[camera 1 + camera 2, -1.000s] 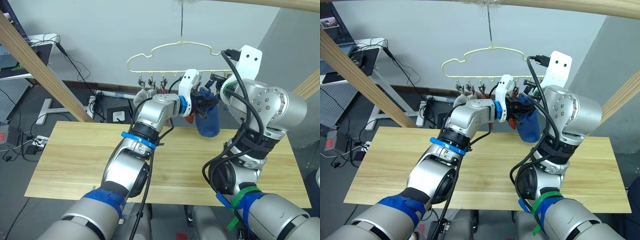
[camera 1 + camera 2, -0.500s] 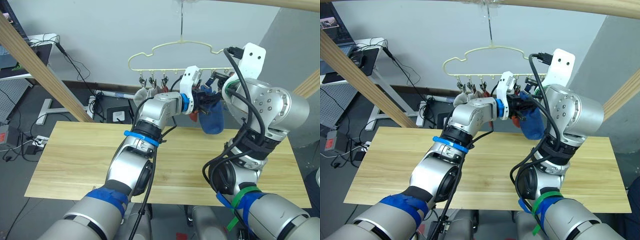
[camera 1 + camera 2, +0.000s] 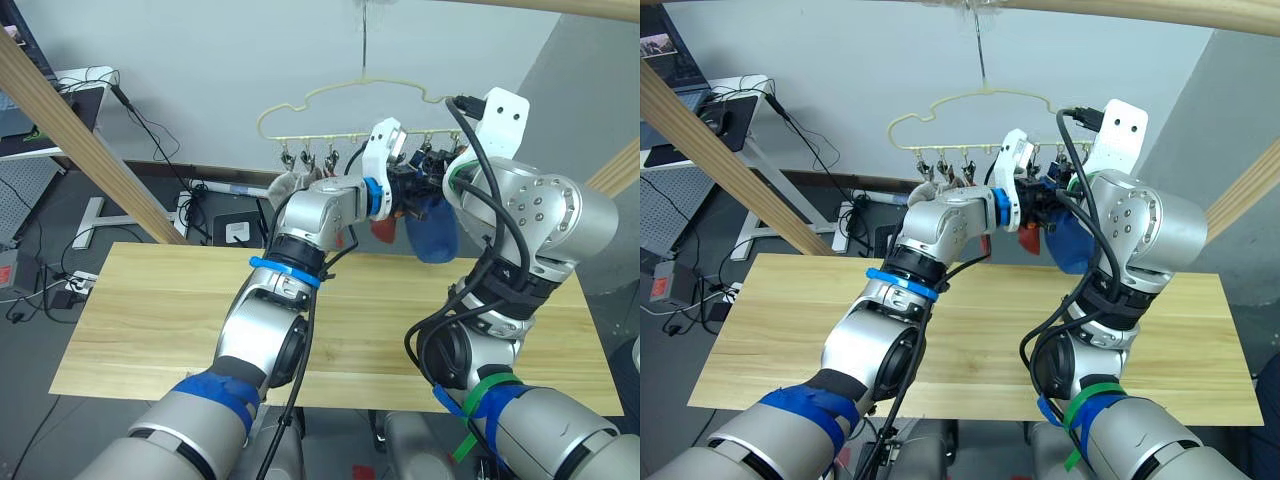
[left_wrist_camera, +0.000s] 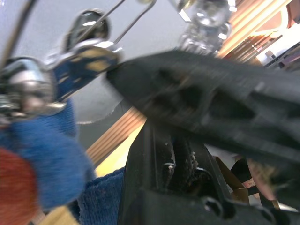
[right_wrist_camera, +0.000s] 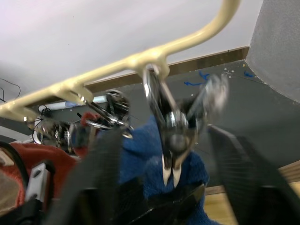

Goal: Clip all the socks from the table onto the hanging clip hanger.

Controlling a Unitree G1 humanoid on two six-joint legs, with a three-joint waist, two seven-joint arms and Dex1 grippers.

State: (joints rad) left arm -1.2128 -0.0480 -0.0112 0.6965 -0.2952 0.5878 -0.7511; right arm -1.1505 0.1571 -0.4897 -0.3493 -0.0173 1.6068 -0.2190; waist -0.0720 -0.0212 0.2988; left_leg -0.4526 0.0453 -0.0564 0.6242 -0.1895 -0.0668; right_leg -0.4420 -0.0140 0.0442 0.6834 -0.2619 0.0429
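Both grippers meet at the clip hanger [image 3: 350, 95]: right gripper [image 5: 164, 187] spread wide around a clip [image 5: 171, 136], blue sock [image 3: 432, 230] at six o'clock; left gripper's opening I cannot tell.

You see the pale yellow-green clip hanger [image 3: 345, 95] hanging by its hook above the light wood desk [image 3: 150, 310]. A grey sock [image 3: 283, 187], a rust red sock [image 3: 383, 228] and a blue sock [image 3: 432, 228] dangle beneath its row of metal clips.
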